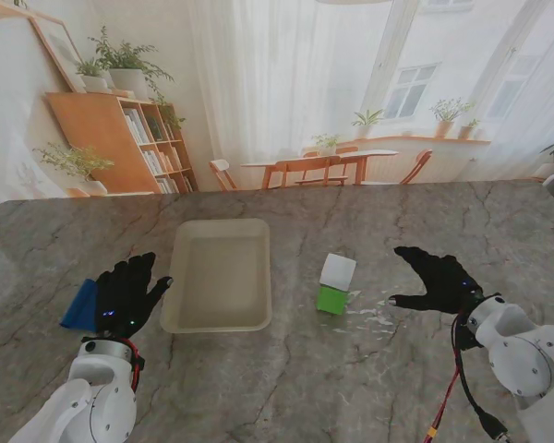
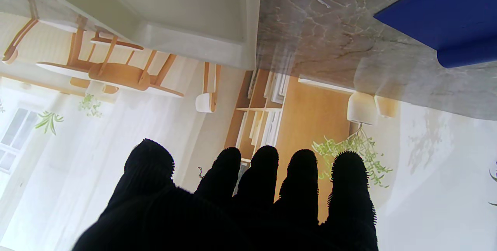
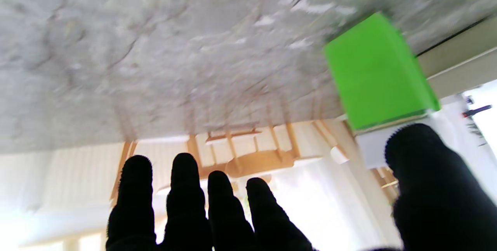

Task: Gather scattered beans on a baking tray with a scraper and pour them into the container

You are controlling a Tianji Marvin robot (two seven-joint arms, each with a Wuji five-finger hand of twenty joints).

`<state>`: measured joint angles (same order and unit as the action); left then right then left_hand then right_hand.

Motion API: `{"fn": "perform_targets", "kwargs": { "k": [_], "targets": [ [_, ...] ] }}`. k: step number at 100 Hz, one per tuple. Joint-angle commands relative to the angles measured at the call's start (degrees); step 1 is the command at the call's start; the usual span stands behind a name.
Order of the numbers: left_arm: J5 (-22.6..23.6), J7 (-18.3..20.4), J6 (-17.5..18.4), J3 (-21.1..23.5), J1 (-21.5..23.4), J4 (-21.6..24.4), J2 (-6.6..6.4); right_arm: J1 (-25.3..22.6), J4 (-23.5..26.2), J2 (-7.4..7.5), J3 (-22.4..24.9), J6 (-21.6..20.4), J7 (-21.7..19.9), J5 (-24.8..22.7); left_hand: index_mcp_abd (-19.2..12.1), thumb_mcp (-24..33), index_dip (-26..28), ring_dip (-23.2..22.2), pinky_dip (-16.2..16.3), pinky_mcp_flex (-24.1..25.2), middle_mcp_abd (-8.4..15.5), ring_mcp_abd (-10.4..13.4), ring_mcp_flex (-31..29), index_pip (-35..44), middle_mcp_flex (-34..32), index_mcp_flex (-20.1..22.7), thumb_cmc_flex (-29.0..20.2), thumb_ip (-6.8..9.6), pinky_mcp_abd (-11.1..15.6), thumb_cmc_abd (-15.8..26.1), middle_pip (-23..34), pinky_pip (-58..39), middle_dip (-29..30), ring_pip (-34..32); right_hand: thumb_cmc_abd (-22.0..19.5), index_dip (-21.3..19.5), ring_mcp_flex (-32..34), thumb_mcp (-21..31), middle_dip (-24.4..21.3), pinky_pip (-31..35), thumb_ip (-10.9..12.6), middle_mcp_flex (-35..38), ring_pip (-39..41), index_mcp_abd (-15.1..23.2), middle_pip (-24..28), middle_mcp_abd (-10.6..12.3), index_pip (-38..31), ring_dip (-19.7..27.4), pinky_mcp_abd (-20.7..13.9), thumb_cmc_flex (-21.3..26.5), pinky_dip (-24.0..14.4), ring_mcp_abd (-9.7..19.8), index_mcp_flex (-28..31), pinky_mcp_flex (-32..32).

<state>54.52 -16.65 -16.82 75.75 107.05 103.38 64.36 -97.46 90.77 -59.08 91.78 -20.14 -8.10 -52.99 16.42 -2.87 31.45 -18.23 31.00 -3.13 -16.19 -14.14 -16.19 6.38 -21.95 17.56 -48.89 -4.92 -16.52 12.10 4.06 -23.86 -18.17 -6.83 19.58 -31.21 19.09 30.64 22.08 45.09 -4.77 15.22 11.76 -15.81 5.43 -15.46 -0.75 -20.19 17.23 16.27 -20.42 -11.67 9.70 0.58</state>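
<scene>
A cream baking tray [image 1: 217, 314] lies on the marble table in front of me, left of centre; I cannot make out any beans in it. The blue scraper [image 1: 79, 305] lies flat at the far left, partly under my left hand [image 1: 127, 293], which hovers open between scraper and tray. The left wrist view shows the scraper [image 2: 446, 22] and a tray corner [image 2: 217, 49] beyond the spread fingers [image 2: 264, 165]. A green container with a white upper part [image 1: 335, 282] stands right of the tray. My right hand [image 1: 436, 277] is open, to the container's right. The right wrist view shows the container [image 3: 378, 72].
Small pale specks [image 1: 374, 312] lie on the table between the container and my right hand. The table's far edge [image 1: 277, 192] runs behind the tray. A red and a black cable [image 1: 457, 388] hang along my right forearm.
</scene>
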Motion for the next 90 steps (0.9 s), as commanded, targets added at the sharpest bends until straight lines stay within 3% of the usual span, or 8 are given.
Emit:
{"fn": "perform_targets", "kwargs": {
  "k": [1, 29, 40, 51, 61, 62, 72, 90],
  "targets": [
    [-0.02, 0.19, 0.23, -0.24, 0.02, -0.23, 0.02, -0.87, 1.10, -0.52, 0.54, 1.78, 1.80, -0.04, -0.72, 0.41, 0.69, 0.05, 1.46, 0.98, 0.76, 0.24, -0.68, -0.52, -0.24, -0.62, -1.12, 2.99, -1.47, -0.42, -0.15, -0.52, -0.78, 0.10, 1.18, -2.91, 0.90, 0.25, -0.29, -0.50, 1.17, 1.43, -1.05, 1.40, 0.51, 1.06, -1.43, 0.88, -1.29, 0.59, 0.70, 1.00, -0.58, -0.25],
    [0.37, -0.90, 3.71, 0.90, 0.33, -0.32, -0.05, -2.19, 3.44, -4.17, -3.95, 13.93, 20.38, 2.80, -1.21, 0.34, 0.70, 0.41, 1.24, 0.57, 1.28, 0.99, -0.72, -0.45, -0.46, -0.42, -0.46, 2.99, -0.99, -0.25, -0.15, -0.07, -0.68, 0.45, 0.40, -3.95, 4.74, -0.05, 0.03, -0.07, 1.17, 7.30, -0.91, 5.19, 1.64, 3.77, -3.66, 1.03, -1.34, 1.91, 0.63, 2.56, 4.18, -2.08],
    [-0.51, -2.43, 7.06, 1.28, -0.30, -0.99, 0.11, -1.81, 2.99, -5.64, -7.11, 16.36, 27.30, 5.41, -1.53, 0.38, 0.78, 0.58, 0.86, -0.91, 1.70, 1.53, -1.73, -0.21, -1.56, 0.17, -0.25, 3.01, -0.88, -0.23, 0.15, 0.12, -0.74, 0.34, -0.76, -4.15, 6.71, -0.53, 0.23, 0.17, 1.21, 9.74, -0.68, 6.58, 1.98, 4.80, -4.44, 0.76, -0.85, 2.30, 0.36, 3.01, 5.54, -3.50],
    [-4.00, -3.29, 11.19, 1.19, -1.54, -2.16, 0.50, -1.21, 1.99, -7.15, -9.90, 16.53, 32.62, 9.50, -2.45, 0.28, 0.92, 0.74, 0.28, -3.50, 2.09, 1.68, -3.55, 0.19, -3.94, 1.23, 0.31, 3.02, -3.32, -0.39, 0.75, -0.13, -0.91, 0.06, -1.94, -4.26, 9.69, -2.25, 0.90, 0.20, 1.55, 12.60, -0.35, 8.01, 1.70, 6.09, -6.41, -0.92, 0.61, 3.20, -1.56, 3.29, 7.87, -5.92],
    [-9.04, -3.93, 14.84, 0.90, -2.60, -3.18, 1.17, -0.90, 1.35, -8.06, -11.68, 15.40, 34.00, 13.56, -3.10, 0.36, 0.98, 0.83, 0.22, -4.19, 2.50, 1.65, -4.66, 0.40, -5.05, 2.00, 0.78, 3.11, -5.76, -0.71, 0.74, -0.82, -0.93, -0.01, -2.37, -4.32, 12.31, -2.45, 1.30, 0.96, 1.61, 14.77, 0.54, 9.87, 2.30, 7.45, -7.39, -1.77, 1.98, 2.83, -2.82, 3.96, 9.87, -8.34],
    [-9.64, -4.02, 15.17, 0.85, -2.70, -3.28, 1.26, -0.84, 1.28, -8.09, -11.78, 15.19, 33.98, 13.80, -3.21, 0.38, 0.98, 0.84, 0.23, -4.19, 2.51, 1.65, -4.71, 0.41, -5.11, 2.07, 0.80, 3.12, -6.01, -0.77, 0.73, -0.89, -0.92, 0.01, -2.41, -4.13, 12.67, -2.43, 1.44, 0.78, 1.62, 15.15, 0.26, 10.04, 1.99, 7.60, -7.79, -2.45, 2.17, 2.84, -4.32, 4.03, 10.10, -8.61],
    [-14.40, -4.38, 17.65, 0.42, -3.33, -3.81, 1.96, -0.58, 1.11, -8.09, -12.33, 12.67, 31.90, 16.79, -3.74, 0.39, 0.95, 0.59, 0.79, -4.64, 2.72, 0.83, -6.36, 0.49, -6.10, 2.69, 1.18, 3.19, -8.50, -1.27, 0.79, -2.13, -0.96, -0.47, -3.57, -4.09, 14.03, -2.62, 1.99, 1.60, 1.67, 16.27, 0.41, 11.36, 2.13, 8.71, -8.84, -3.62, 2.49, 2.19, -7.38, 4.55, 11.02, -10.75],
    [-21.63, -5.11, 20.54, -0.32, -4.04, -4.43, 3.11, 0.26, 0.08, -7.99, -13.50, 10.56, 27.83, 21.08, -4.05, 0.65, 0.90, -0.11, 1.70, -4.82, 2.58, -0.08, -8.05, 0.66, -7.42, 3.57, 0.92, 3.28, -9.38, -1.67, 0.97, -3.46, -1.04, -1.16, -3.89, -4.28, 16.62, -2.73, 2.56, 3.86, 1.70, 19.07, 1.46, 12.34, 2.85, 9.37, -9.84, -4.83, 3.12, 1.79, -10.35, 4.99, 12.68, -13.79]
  ]
}}
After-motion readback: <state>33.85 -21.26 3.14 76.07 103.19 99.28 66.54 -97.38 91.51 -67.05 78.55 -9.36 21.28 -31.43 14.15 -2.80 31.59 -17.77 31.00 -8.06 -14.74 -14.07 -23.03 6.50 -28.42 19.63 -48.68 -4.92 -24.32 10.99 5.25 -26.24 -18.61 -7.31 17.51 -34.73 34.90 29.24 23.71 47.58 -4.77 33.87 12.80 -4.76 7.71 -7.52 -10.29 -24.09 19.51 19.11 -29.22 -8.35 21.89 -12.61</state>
